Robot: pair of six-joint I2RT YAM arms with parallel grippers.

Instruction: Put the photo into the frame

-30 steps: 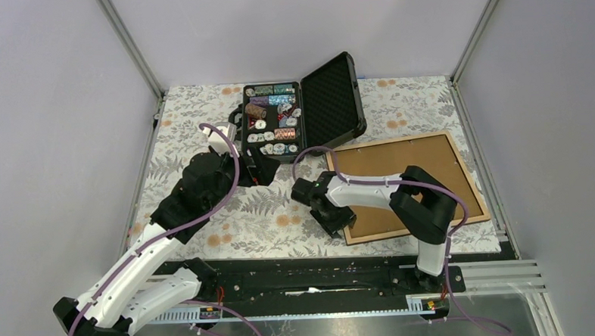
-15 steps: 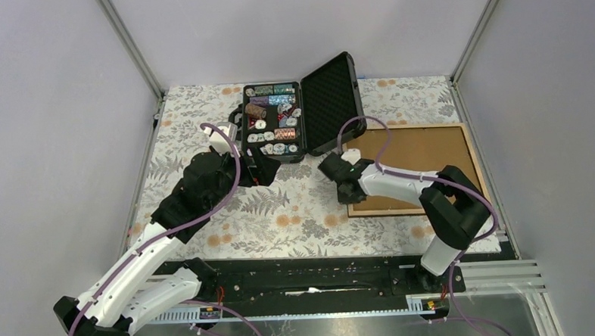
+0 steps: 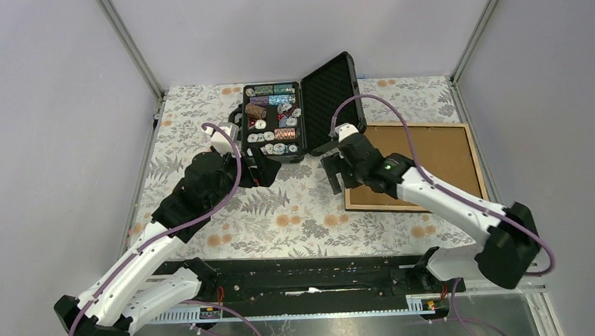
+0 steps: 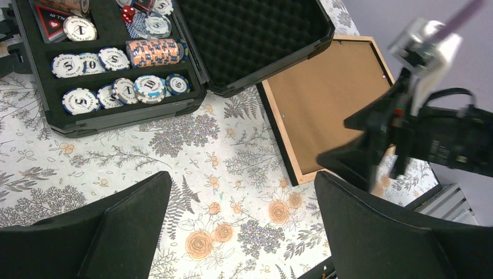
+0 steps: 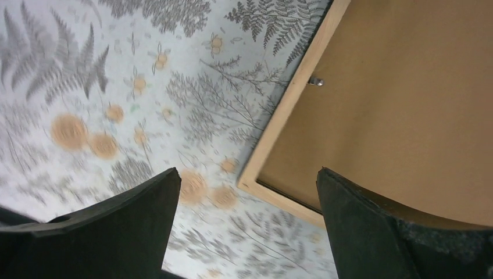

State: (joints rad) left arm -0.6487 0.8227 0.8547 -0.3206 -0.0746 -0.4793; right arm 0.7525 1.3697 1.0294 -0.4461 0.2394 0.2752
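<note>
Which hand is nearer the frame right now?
Right. The right hand hovers open over the near-left corner of the frame; the left hand sits well to its left, beside the chip case.

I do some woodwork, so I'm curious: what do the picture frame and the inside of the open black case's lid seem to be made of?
The frame looks like pale, matte, unpainted wood along its rim. Its backing looks like brown fibreboard or card, flat and dull. The lid lining is probably black foam, given its egg-crate bumps.
</note>
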